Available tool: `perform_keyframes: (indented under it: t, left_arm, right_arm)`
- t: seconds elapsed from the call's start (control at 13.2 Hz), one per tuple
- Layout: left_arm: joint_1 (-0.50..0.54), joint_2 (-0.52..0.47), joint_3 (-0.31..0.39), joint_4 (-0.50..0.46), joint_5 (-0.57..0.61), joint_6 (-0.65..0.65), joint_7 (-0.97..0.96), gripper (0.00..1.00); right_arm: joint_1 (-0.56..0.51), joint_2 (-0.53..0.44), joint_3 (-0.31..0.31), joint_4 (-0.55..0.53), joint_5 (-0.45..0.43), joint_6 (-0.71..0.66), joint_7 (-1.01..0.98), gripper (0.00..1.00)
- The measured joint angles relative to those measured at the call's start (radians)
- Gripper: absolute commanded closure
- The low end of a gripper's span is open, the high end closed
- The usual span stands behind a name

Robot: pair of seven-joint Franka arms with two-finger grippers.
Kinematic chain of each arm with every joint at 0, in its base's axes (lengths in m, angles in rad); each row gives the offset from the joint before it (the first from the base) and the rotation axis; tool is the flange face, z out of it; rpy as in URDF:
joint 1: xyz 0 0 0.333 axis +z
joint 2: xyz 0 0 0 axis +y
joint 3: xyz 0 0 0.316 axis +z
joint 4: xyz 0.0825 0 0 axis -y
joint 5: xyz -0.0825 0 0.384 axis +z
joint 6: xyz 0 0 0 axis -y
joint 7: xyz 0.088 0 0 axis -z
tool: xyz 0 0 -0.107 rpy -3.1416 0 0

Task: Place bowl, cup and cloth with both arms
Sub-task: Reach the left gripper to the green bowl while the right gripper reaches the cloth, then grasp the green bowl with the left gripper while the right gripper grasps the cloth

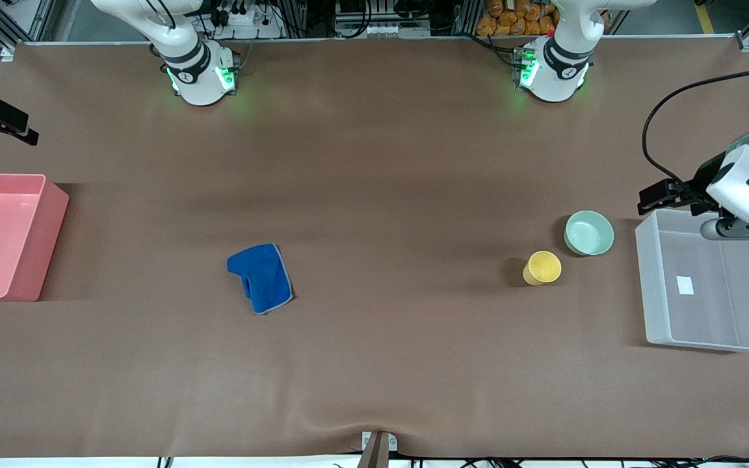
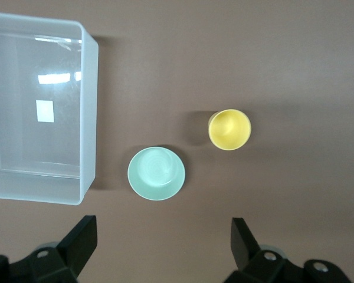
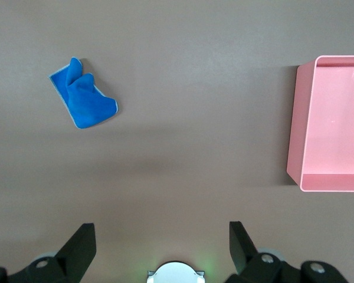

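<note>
**Both end effectors open, nothing held**

Pink bin (image 1: 4, 234) at right arm's end. Cloth (image 1: 261, 277) on worktop (image 1: 374, 162). Cup (image 1: 541, 268) just beside bowl (image 1: 589, 233), near clear bin (image 1: 706, 286). Right end effector (image 3: 159, 244) spread wide, aloft; left end effector (image 2: 162, 242) likewise, over worktop by bowl.

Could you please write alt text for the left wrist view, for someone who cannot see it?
A mint-green bowl and a yellow cup stand apart on a brown table, beside an empty clear plastic bin. The left gripper hangs open above the table.
</note>
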Motion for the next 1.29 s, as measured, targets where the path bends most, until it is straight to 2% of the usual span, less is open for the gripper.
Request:
perform_keyframes:
  t: [0.53,0.83,1.06,1.29]
  left_arm:
    - [0.027,-0.015,0.002,-0.329,0.0,0.334,0.031,0.0]
    - [0.038,-0.016,0.002,-0.529,0.0,0.603,0.043,0.0]
    - [0.05,0.002,0.002,-0.609,0.016,0.72,0.06,0.0]
    - [0.068,0.038,0.002,-0.65,0.018,0.812,0.088,0.05]
  right_arm:
    - [0.002,0.008,0.002,-0.006,0.0,0.0,0.0,0.0]
    - [0.016,0.07,0.007,-0.012,0.001,0.002,0.0,0.0]
    - [0.051,0.171,0.01,-0.014,0.001,0.045,-0.001,0.0]
    - [0.089,0.252,0.012,-0.013,0.003,0.077,-0.001,0.0]
